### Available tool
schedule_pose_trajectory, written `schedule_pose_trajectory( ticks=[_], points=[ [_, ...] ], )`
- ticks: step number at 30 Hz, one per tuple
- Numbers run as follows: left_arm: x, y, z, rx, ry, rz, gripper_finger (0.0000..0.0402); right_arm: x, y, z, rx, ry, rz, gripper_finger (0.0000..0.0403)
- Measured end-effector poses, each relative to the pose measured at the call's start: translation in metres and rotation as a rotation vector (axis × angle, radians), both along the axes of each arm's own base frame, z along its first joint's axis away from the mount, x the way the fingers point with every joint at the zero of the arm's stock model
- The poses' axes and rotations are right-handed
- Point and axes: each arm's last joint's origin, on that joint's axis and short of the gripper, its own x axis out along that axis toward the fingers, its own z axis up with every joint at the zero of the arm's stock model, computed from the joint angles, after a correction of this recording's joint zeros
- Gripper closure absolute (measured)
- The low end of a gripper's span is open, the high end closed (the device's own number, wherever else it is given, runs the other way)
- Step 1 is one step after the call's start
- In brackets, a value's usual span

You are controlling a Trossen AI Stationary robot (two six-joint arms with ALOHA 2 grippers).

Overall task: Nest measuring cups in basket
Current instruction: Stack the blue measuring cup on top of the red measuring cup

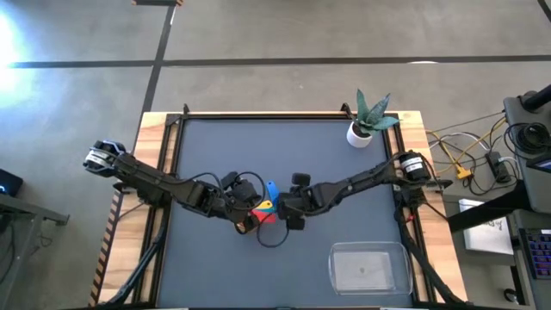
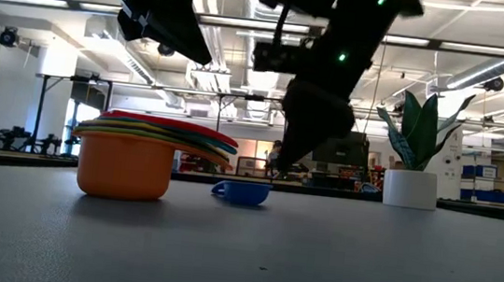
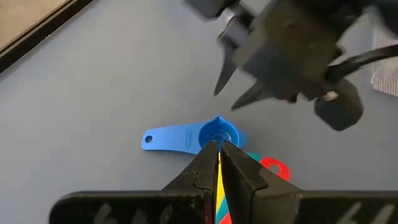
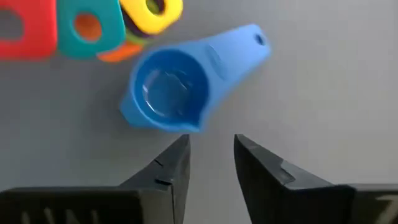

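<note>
Right gripper: fingers parted by a narrow gap, holding nothing; poised just above and beside the blue cup, tips aimed at its rim. Judged: lined up for a pinch on the cup wall, the gap being about right for a thin plastic edge

Left gripper: fingers shut on nothing, well above the coloured handles of the stack, yellow showing between the tips. Judged: it hovers empty above the nested set, which stands on the mat untouched by it

Blue cup: lies alone on the mat, mouth up, flat handle pointing away from the stack; it rests just beside the stack, apart from it, between the two grippers in the high view

Stack: orange cup at the bottom on the mat, other colours nested inside, rims layered red, teal, yellow, green; handles of red, teal and yellow fan out toward the blue cup. Purple cannot be made out

Basket: clear bin near the table's front right corner, well apart from cups and grippers, nothing seen inside. Judged: nesting comes first, transfer later

Plant pot: white, at the back right, out of the way

Writing: a faint moulded mark on the blue handle, unreadable; no brands or labels legible elsewhere
</note>
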Motion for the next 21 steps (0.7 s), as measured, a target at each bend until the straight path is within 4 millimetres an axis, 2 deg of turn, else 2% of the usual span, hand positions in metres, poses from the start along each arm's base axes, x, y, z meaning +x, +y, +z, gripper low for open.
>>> schedule_pose_trajectory(
  ticks=[6, 12, 21],
  points=[
    [0.000, 0.000, 0.000, 0.005, 0.004, -0.005, 0.0401, 0.009, -0.023, -0.012, 0.165, -0.101, 0.017, 0.0274],
    [-0.001, 0.000, 0.000, 0.005, 0.010, -0.007, 0.0401, 0.012, -0.044, -0.012, 0.211, -0.122, -0.036, 0.0264],
    [-0.001, 0.000, -0.001, 0.003, 0.019, -0.011, 0.0401, 0.012, -0.049, -0.012, 0.235, -0.120, -0.044, 0.0264]
  ],
)
